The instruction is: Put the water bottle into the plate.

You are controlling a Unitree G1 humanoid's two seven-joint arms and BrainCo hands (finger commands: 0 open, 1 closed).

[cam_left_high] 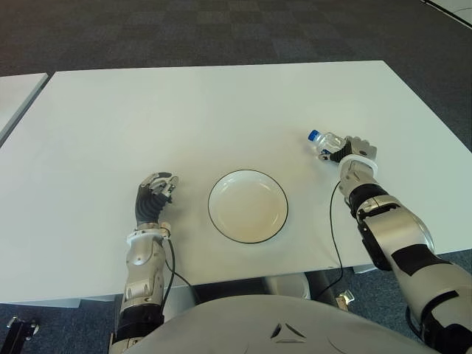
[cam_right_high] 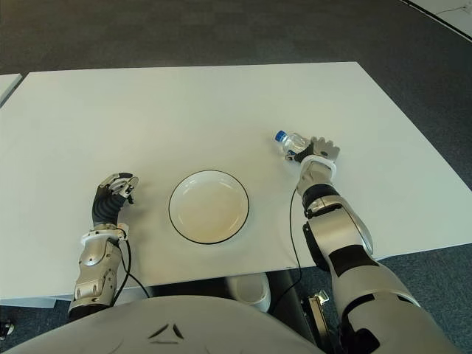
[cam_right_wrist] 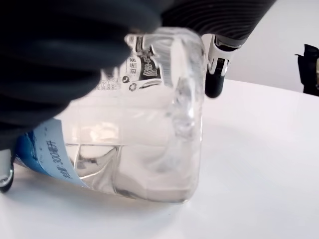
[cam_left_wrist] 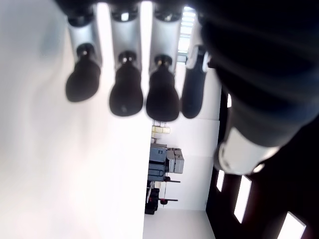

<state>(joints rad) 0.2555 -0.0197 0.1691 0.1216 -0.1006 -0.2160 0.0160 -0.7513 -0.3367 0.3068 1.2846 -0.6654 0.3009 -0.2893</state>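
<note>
Dark carpet behind a broad white table (cam_left_high: 221,110). From the eye views: round white plate with a thin dark rim (cam_left_high: 248,206) at centre, empty; left hand (cam_left_high: 153,198) idle on its left; right hand (cam_left_high: 352,153) to its right, on a clear plastic water bottle with a blue cap (cam_left_high: 324,141) lying on the table. From the left wrist: fingers (cam_left_wrist: 124,92) relaxed, holding nothing. From the right wrist: fingers closing around the bottle, still resting on the surface. Grasp step, by the look of it; next calls for lifting and carrying left to the plate.
</note>
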